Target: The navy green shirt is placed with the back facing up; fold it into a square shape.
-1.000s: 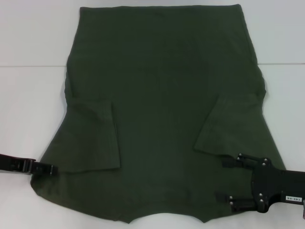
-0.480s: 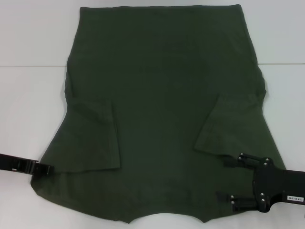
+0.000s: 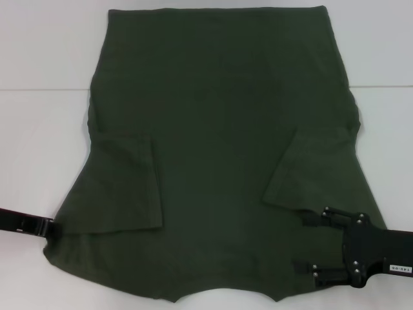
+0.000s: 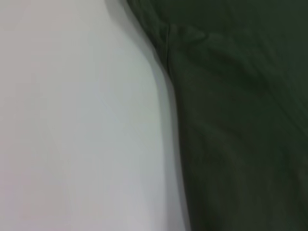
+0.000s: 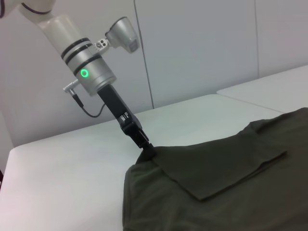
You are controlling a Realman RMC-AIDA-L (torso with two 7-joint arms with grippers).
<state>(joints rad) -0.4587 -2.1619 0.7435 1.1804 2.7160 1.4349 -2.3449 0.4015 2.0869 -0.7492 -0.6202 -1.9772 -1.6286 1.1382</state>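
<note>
The left hand [image 3: 50,227] has slid under the big dark green cotton shirt [image 3: 219,129] edge; grip unclear. The right hand [image 3: 308,245] stays spread, ready to fold.

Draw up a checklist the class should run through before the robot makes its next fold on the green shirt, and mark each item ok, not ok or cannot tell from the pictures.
1. The navy green shirt lies flat with its plain back up: ok.
2. Both sleeves, the left sleeve and the right sleeve, are folded in onto the body: ok.
3. The left claw is at the shirt's near left edge, its tips tucked into the cloth: ok.
4. The left claw has actually gripped the fabric: cannot tell.
5. The right claw sits over the near right corner with fingers apart: ok, but not gripping yet.
6. The white table gives room beside the shirt: ok.
</note>
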